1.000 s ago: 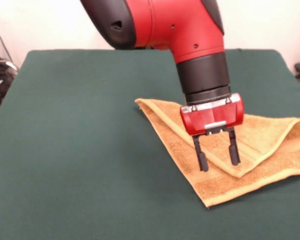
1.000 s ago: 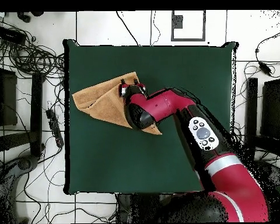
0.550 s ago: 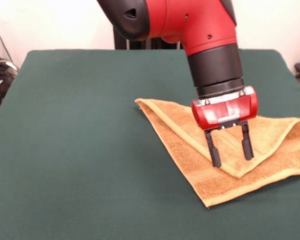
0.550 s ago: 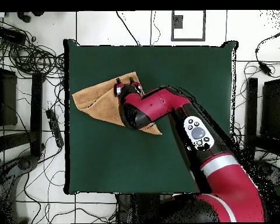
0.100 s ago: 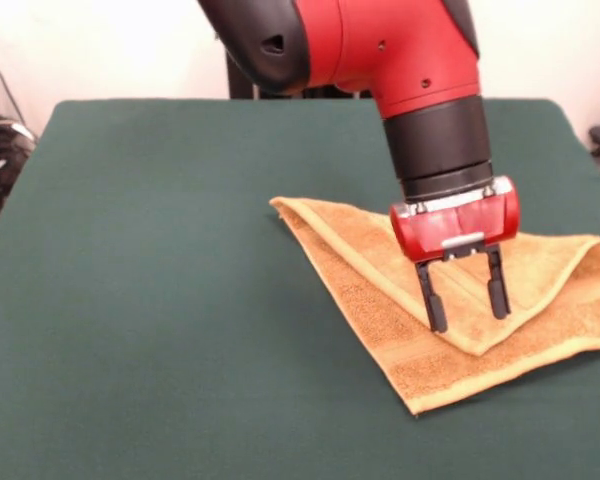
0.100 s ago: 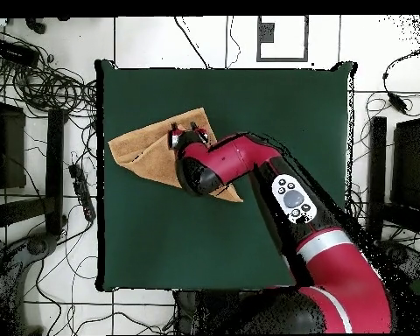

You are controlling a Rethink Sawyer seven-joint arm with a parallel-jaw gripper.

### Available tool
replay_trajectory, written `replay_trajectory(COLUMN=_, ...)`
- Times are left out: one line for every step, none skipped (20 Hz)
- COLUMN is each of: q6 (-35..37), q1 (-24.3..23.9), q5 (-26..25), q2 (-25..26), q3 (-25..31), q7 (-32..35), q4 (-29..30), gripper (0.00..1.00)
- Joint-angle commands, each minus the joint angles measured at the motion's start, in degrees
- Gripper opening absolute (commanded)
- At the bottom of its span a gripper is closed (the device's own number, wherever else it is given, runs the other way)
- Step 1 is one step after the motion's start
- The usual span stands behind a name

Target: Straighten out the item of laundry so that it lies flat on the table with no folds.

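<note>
The gripper (image 5: 467,308) has its jaws spread apart and holds nothing. The two black fingers (image 5: 433,300) point down and stand just above the towel (image 5: 380,300); whether the tips touch the cloth cannot be determined. Directly below and between the jaws lies the pointed corner of a folded-over upper layer. This flap runs from the jaws back under the red gripper housing and out to the towel's raised far edge.

Beneath the flap, the lower layer extends past the jaws toward the front of the table (image 5: 160,300), ending in a corner near the table's front edge. In the overhead view the gripper (image 6: 186,134) sits over the towel (image 6: 139,150), which lies near one side edge of the table (image 6: 275,114).

Task status: not complete. The towel is doubled over on itself and forms a roughly triangular outline. Remaining work, as judged: grasp the flap corner below the jaws, draw it outward to unfold the upper layer, then flatten any residual creases.
</note>
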Motion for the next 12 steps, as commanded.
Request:
replay_trajectory(q6=10.9, q1=1.3, q5=3.6, q2=4.1, q3=3.8, q7=-8.7, q4=3.3, gripper=1.0)
replay_trajectory(q6=10.7, q1=1.4, q5=3.5, q2=3.9, q3=3.6, q7=-8.6, q4=3.4, gripper=1.0)
replay_trajectory(q6=10.5, q1=1.4, q5=3.5, q2=3.8, q3=3.8, q7=-8.6, q4=3.4, gripper=1.0)
replay_trajectory(q6=10.3, q1=1.4, q5=3.4, q2=3.7, q3=3.9, q7=-8.6, q4=3.5, gripper=1.0)
replay_trajectory(q6=10.5, q1=1.3, q5=3.5, q2=3.7, q3=4.0, q7=-8.7, q4=3.2, gripper=1.0)
replay_trajectory(q6=10.5, q1=1.2, q5=3.6, q2=3.7, q3=4.2, q7=-8.8, q4=3.3, gripper=1.0)
replay_trajectory(q6=10.8, q1=0.9, q5=3.8, q2=4.0, q3=4.7, q7=-9.4, q4=3.1, gripper=1.0)
replay_trajectory(q6=10.8, q1=0.7, q5=3.7, q2=4.3, q3=5.1, q7=-10.0, q4=2.9, gripper=1.0)
replay_trajectory(q6=10.5, q1=0.8, q5=3.3, q2=4.6, q3=5.1, q7=-10.3, q4=2.6, gripper=1.0)
replay_trajectory(q6=10.1, q1=1.1, q5=2.9, q2=5.0, q3=5.3, q7=-10.7, q4=2.1, gripper=1.0)
replay_trajectory(q6=9.6, q1=1.3, q5=2.6, q2=5.0, q3=5.5, q7=-10.6, q4=2.0, gripper=1.0)
replay_trajectory(q6=9.2, q1=1.5, q5=2.4, q2=5.1, q3=5.6, q7=-10.4, q4=1.9, gripper=1.0)
